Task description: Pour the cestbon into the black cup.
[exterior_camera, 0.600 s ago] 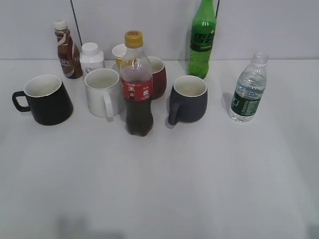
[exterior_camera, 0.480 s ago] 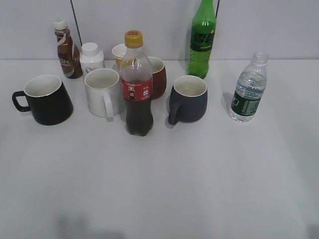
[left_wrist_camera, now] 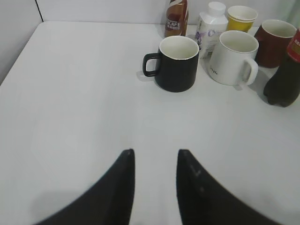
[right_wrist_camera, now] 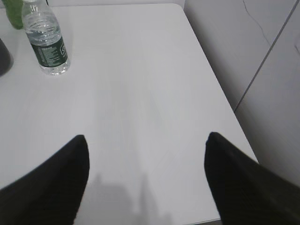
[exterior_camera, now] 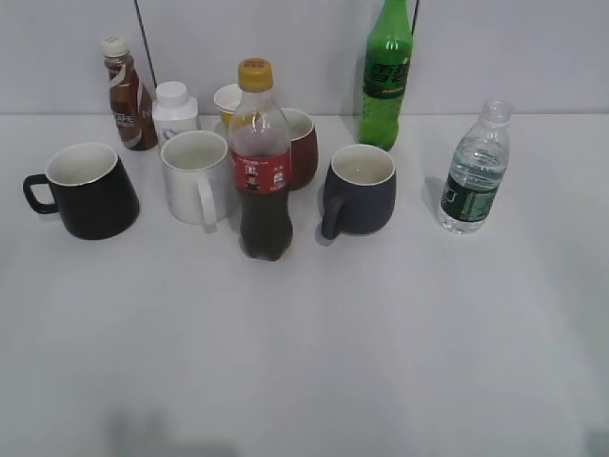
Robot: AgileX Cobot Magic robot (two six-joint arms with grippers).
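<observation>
The cestbon point(exterior_camera: 473, 171), a small clear bottle with a dark green label and no cap, stands upright at the right of the table; it also shows in the right wrist view point(right_wrist_camera: 46, 40). The black cup point(exterior_camera: 88, 191), tapered with a white inside, stands at the far left with its handle to the left; it also shows in the left wrist view point(left_wrist_camera: 176, 63). My left gripper point(left_wrist_camera: 155, 152) is open and empty, well short of the black cup. My right gripper point(right_wrist_camera: 146, 138) is wide open and empty, near the table's front right, away from the cestbon. Neither gripper shows in the exterior view.
A cola bottle point(exterior_camera: 260, 167) stands in the middle front. Around it are a white mug point(exterior_camera: 196, 177), a dark red mug point(exterior_camera: 299, 148), a grey-blue mug point(exterior_camera: 359, 189), a yellow cup point(exterior_camera: 228, 99), a white jar point(exterior_camera: 174, 109), a brown drink bottle point(exterior_camera: 127, 95) and a tall green bottle point(exterior_camera: 385, 74). The table's right edge point(right_wrist_camera: 213, 79) is near.
</observation>
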